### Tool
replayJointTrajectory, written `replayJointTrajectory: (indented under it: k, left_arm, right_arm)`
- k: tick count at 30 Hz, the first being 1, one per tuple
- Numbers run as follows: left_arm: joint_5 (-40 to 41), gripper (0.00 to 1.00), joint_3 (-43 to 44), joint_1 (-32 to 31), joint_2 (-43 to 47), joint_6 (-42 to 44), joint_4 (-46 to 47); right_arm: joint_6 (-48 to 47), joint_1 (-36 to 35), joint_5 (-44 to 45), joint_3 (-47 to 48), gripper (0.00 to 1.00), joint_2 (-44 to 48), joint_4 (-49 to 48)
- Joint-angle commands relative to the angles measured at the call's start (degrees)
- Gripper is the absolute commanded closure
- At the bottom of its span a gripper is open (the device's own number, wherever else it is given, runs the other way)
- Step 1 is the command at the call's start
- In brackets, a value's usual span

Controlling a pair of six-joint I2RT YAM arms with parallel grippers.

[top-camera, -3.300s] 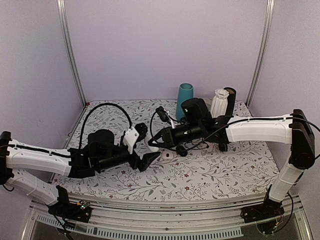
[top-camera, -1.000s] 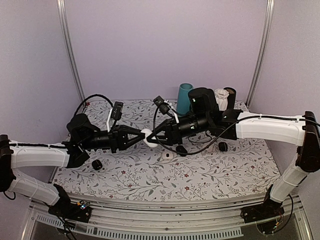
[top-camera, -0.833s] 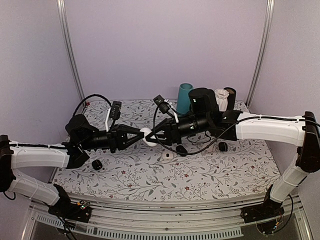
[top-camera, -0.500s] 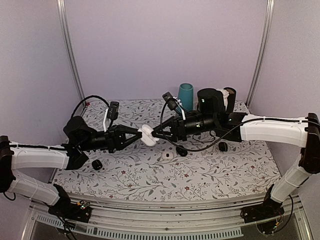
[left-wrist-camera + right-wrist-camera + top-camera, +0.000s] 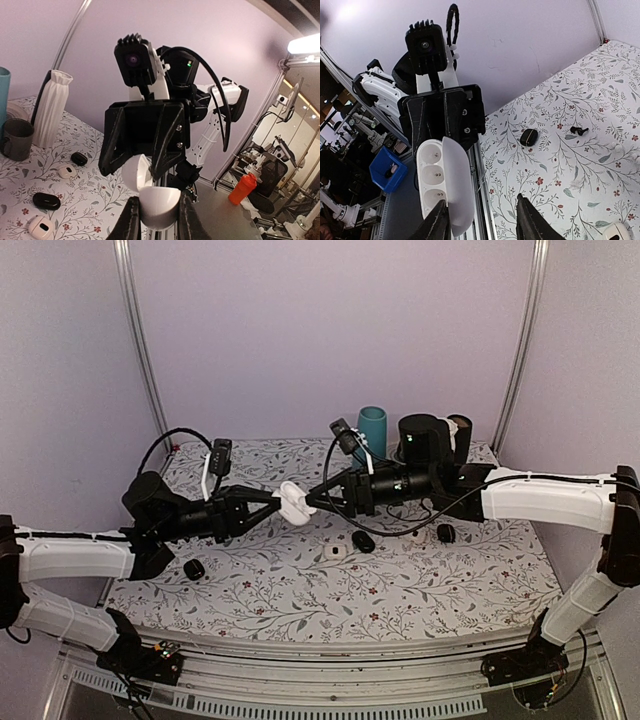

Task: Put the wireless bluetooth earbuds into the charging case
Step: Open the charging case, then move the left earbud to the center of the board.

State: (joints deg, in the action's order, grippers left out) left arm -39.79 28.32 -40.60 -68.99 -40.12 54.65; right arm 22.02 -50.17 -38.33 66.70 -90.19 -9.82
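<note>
My left gripper [image 5: 159, 222] is shut on the rounded base of the white charging case [image 5: 159, 202], holding it in the air above the table. The case's lid [image 5: 456, 185] stands open, showing several round wells [image 5: 431, 175]. My right gripper [image 5: 482, 222] faces it, open, with the lid's edge between its fingers, next to one of them. In the top view the case [image 5: 293, 502] hangs between the left gripper [image 5: 278, 503] and the right gripper [image 5: 318, 498]. One tiny dark earbud [image 5: 579, 131] lies on the floral cloth. I see two white earbuds there too.
A black case [image 5: 194, 569] lies at the left. A small white case [image 5: 335, 551] and black cases [image 5: 363, 542] [image 5: 446, 532] lie mid-table. A teal cup [image 5: 371, 435], a white vase [image 5: 50, 115] and a grey mug [image 5: 17, 140] stand at the back.
The case's lid has swung open. My right gripper's jaws have widened and drawn back a little to the right. Both grippers and the case have risen slightly.
</note>
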Motion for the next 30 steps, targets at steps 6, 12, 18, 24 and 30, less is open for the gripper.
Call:
replayJointTrajectory:
  k: [6,12,18,24,30]
  left_arm:
    - [12.06,1.00,-1.42,0.42,5.22,3.89,-4.02]
    - [17.98,1.00,-4.04,0.71,9.45,4.54,-4.40]
    - [19.57,1.00,-6.02,0.70,9.66,1.50,2.54]
    - [20.30,1.00,-5.96,0.74,8.87,0.66,5.01]
    - [28.34,1.00,-5.50,0.81,11.35,3.37,-2.77]
  right_arm:
    - [4.68,0.46,3.62,-4.49,0.42,3.03,-7.92]
    - [8.16,0.51,8.21,-7.97,0.39,3.99,-13.74]
    - [11.08,-1.10,11.78,-11.45,0.39,4.64,-22.47]
    - [11.56,-2.57,13.90,-9.96,0.40,2.31,-24.54]
    - [12.87,-2.48,17.59,-8.35,0.40,-0.81,-21.96]
